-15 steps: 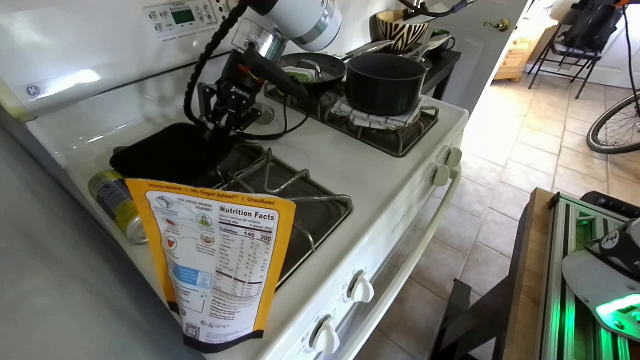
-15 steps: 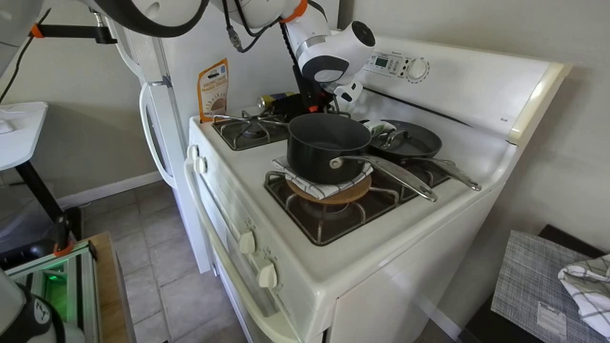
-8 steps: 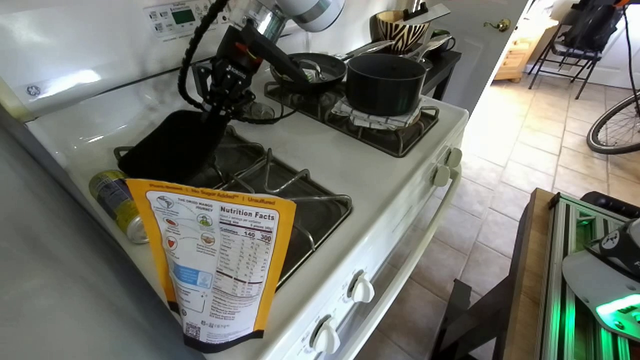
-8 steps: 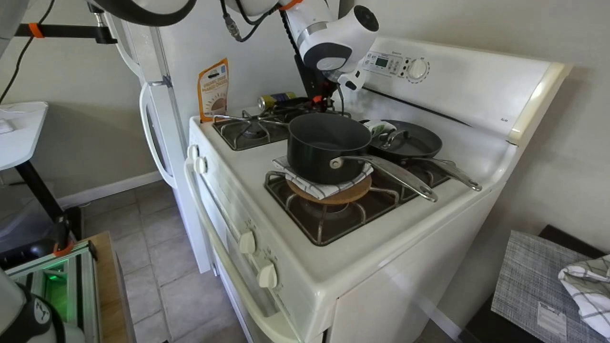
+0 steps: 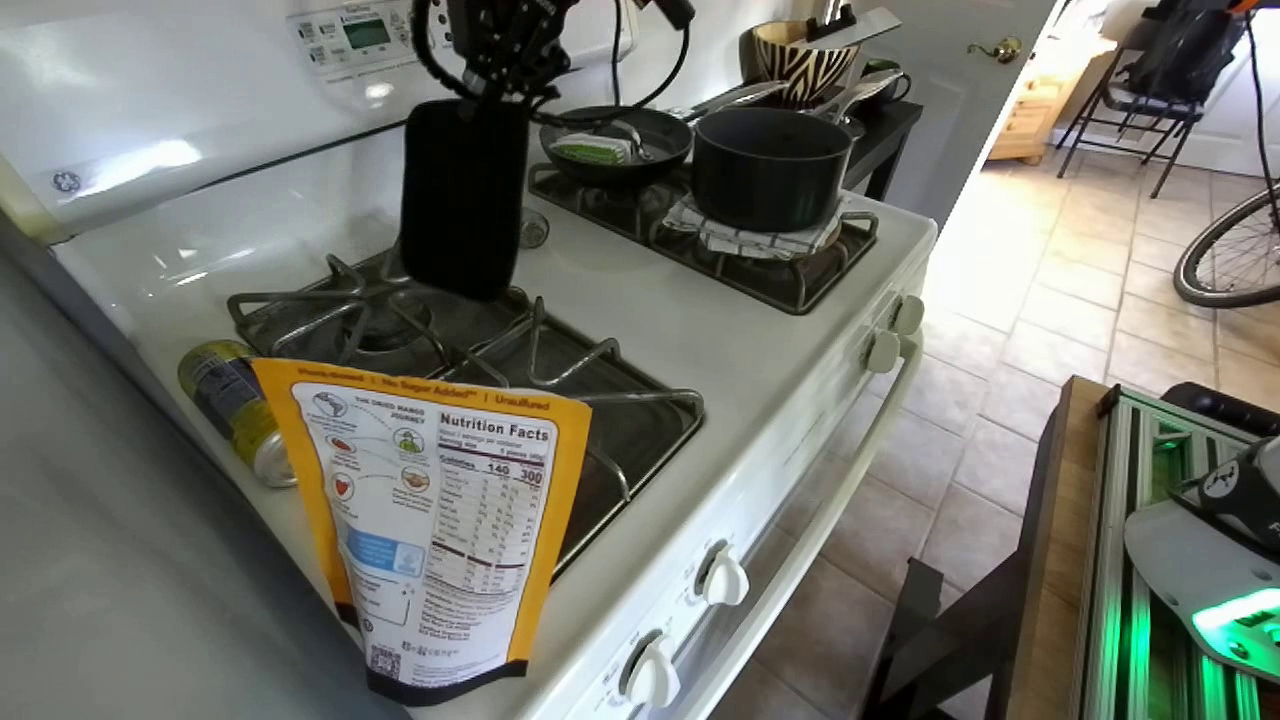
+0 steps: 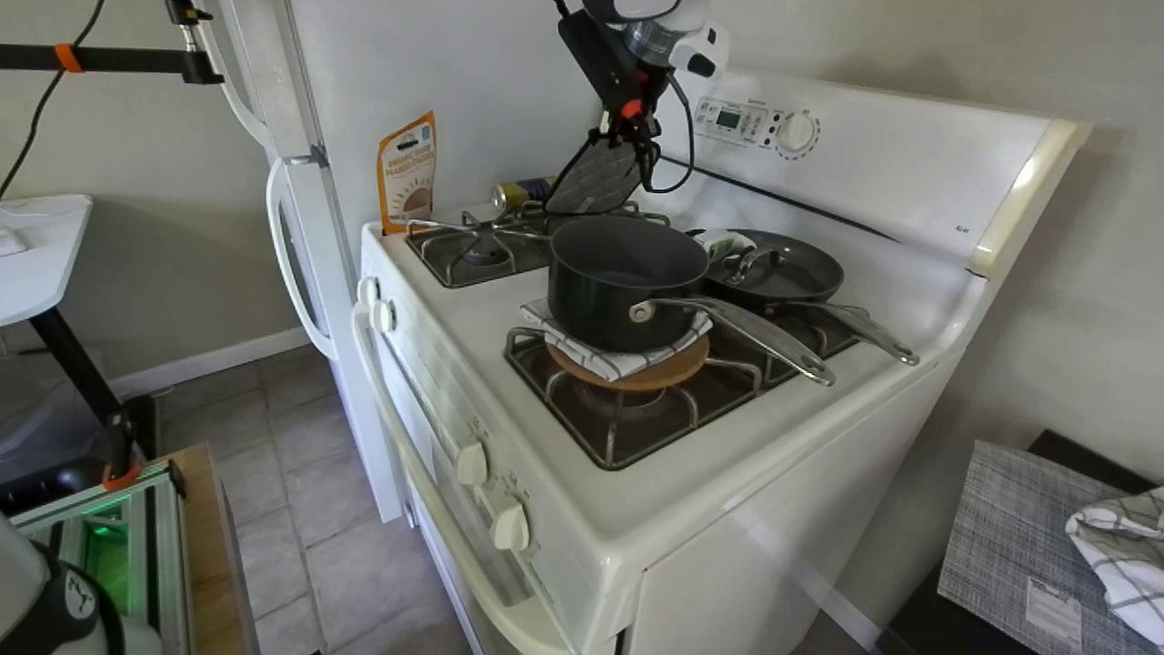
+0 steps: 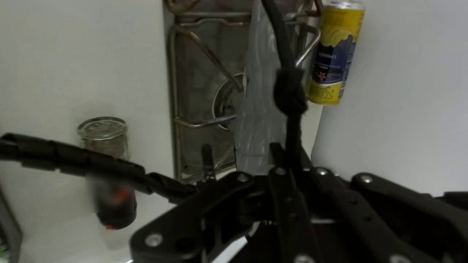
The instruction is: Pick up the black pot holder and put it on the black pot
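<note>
The pot holder (image 5: 465, 205) hung nearly upright beneath my end effector (image 5: 488, 92), which pinched its upper edge. A second before, it had spread across the back of a grate (image 5: 455, 355); now it was raised above that grate, and I had risen with it. I could not tell how far its lower edge hung above the bars. The pot (image 6: 596, 309) stood unmoved, mouth upward, on a towel (image 6: 618, 362) and a trivet (image 6: 682, 366) over the other grate (image 6: 614, 428), its handle (image 6: 762, 335) reaching toward the side edge of the counter (image 6: 682, 482). Between the grates ran a white strip of counter, with a jar (image 7: 106, 140) toward its back. Just beside the pot sat a pan (image 6: 805, 268). A can (image 5: 235, 410) lay past the first grate, and a bag (image 5: 440, 540) stood at the counter's front corner.
</note>
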Available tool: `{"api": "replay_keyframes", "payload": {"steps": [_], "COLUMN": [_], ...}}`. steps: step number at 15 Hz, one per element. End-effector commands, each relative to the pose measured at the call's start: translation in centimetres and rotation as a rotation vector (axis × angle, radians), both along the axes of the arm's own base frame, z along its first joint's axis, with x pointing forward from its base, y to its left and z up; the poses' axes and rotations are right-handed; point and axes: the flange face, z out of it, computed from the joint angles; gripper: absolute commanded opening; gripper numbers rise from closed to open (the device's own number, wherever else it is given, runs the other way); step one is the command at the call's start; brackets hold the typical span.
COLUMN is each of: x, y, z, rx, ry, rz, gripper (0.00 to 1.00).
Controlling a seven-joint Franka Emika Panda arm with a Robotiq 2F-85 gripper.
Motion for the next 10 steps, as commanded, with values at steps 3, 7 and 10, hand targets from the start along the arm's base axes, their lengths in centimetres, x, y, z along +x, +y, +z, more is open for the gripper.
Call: {"api": "replay_keyframes", "payload": {"steps": [3, 7, 10], "x": [-8.3, -13.5, -12.6], "y": [-8.7, -14.6, -15.4], "z": [3.4, 3.4, 3.9], "rx": [-0.043, 0.015, 0.009], "ry": [-0.022, -0.081, -0.094], "rz": [0.037, -0.006, 0.003], "gripper": [0.0, 0.0, 0.02]}}
